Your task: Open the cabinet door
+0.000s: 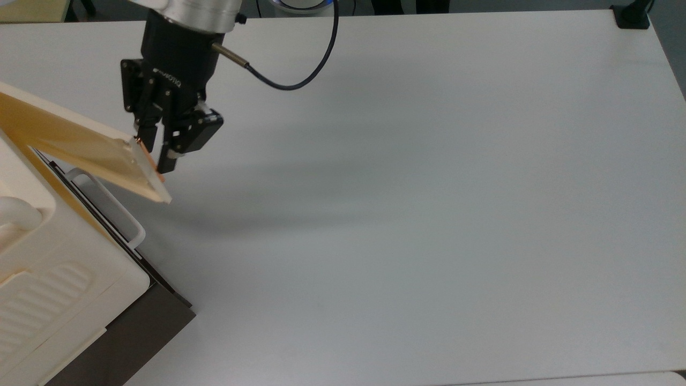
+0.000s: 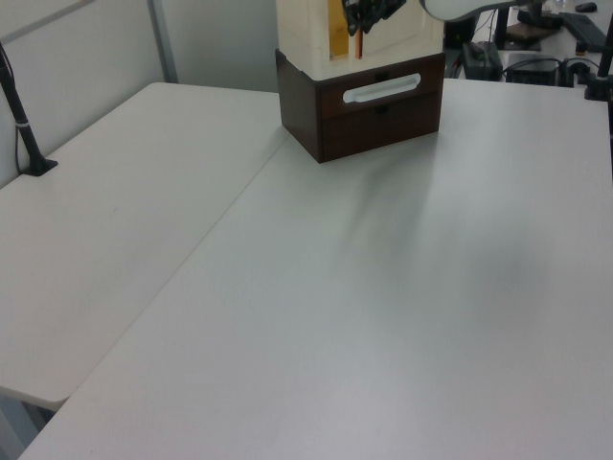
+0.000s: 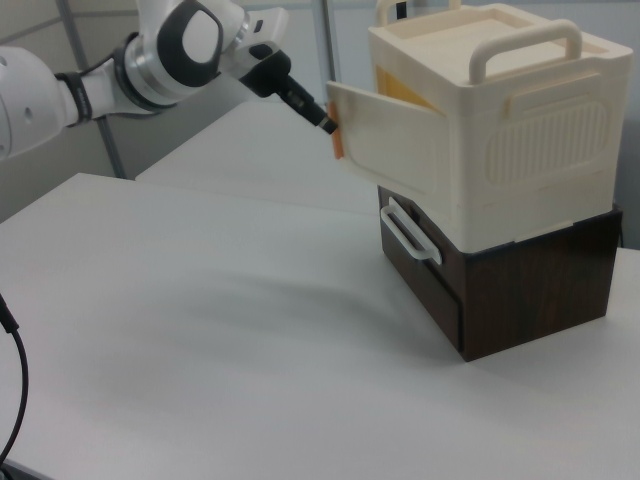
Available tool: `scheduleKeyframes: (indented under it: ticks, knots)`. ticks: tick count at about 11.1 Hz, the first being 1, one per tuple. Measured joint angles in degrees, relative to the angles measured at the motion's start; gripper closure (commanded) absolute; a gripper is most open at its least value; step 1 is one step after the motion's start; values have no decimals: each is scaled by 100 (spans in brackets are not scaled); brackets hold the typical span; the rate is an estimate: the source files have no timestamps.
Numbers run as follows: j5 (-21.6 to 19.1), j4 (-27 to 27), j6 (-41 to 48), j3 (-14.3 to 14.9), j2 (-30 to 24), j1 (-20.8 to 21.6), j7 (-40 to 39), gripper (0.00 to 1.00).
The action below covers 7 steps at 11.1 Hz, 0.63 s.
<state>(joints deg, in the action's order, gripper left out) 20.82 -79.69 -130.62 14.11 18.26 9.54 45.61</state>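
In the top view's upper left, the black two-finger gripper [image 1: 154, 151] opens its fingers at the slim copper-coloured bar handle [image 1: 150, 162] on the free edge of the flat cream-yellow plastic cabinet door [image 1: 80, 147], which stands swung partly open, hinged toward the frame's left.

I see a wide white table [image 1: 429, 214] with a matte top, evenly lit from above, soft grey shadows lying across it. In the left view a second white table [image 2: 105, 220] butts against it along a straight seam. A black clamp post [image 2: 21, 115] stands at that table's far edge, in front of a pale partition wall [image 2: 77, 48] with a grey metal upright [image 2: 161, 43]. Another black mount [image 1: 632, 15] sits at the top view's upper right corner.
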Motion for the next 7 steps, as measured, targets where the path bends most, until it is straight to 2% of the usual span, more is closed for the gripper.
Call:
scheduleKeyframes:
  ticks: [3, 5, 7]
  knots:
    - [-338, -22, 814, -222, -278, 41, -93, 0]
    - [-401, 7, 1334, -393, -539, 222, -164, 0]
    - [-618, 96, 1836, -422, -787, 350, -320, 0]
